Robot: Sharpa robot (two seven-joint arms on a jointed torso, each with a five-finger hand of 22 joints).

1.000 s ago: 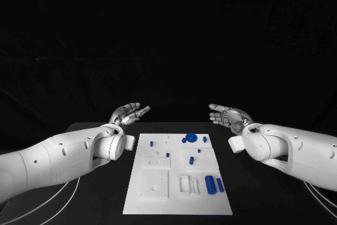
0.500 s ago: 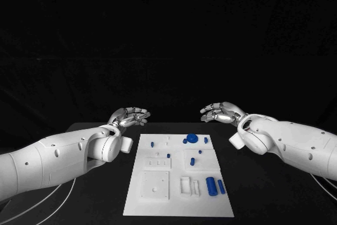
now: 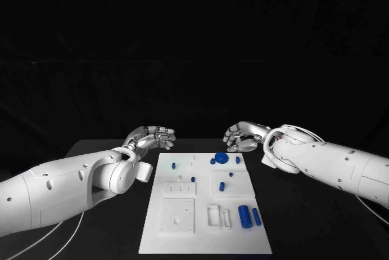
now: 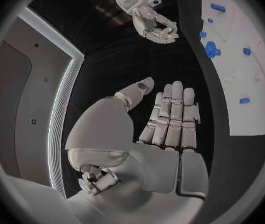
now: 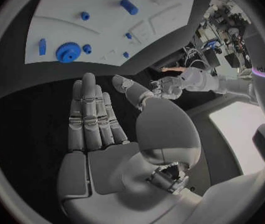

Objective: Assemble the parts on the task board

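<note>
Both white arms reach in from the near corners toward the far end of the table, forearms angled inward. The left hand [image 3: 150,137] hangs at the far left, holding nothing; in the head view its fingers [image 3: 162,135] look bent over toward the right, while its wrist view shows them [image 4: 172,115] side by side and fairly straight, thumb apart. The right hand [image 3: 243,136] hangs at the far right, facing the left one, also holding nothing, its fingers [image 5: 90,115] together and partly curled, thumb off to one side. The hands are well apart.
</note>
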